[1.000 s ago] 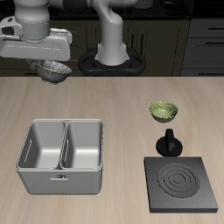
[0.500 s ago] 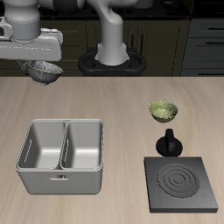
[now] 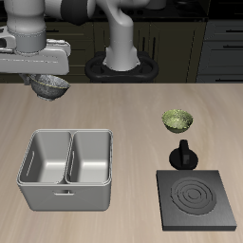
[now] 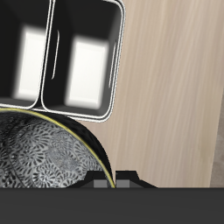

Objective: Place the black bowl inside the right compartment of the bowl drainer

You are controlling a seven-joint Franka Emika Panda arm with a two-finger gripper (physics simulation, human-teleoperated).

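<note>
— Which step is in hand?
— Carrying. The black bowl [image 3: 49, 84] is held clamped at its rim by the tool [image 3: 47, 78], high above the tabletop [image 3: 133, 114], behind the bowl drainer [image 3: 66, 168].
— What is called for next?
— The bowl should be brought over the right compartment, lowered, then released.
— What is shown only in the wrist view?
— The bowl's speckled inside [image 4: 44, 157] and both basins [image 4: 66, 57] from above. The yellow-green bowl [image 3: 177, 120] and stove plate [image 3: 197, 200] are seen only from outside.

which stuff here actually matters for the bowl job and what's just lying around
Belongs to the job: black bowl, held in the gripper; bowl drainer.

Just lying about: yellow-green bowl, black stove plate, black knob-like piece.
</note>
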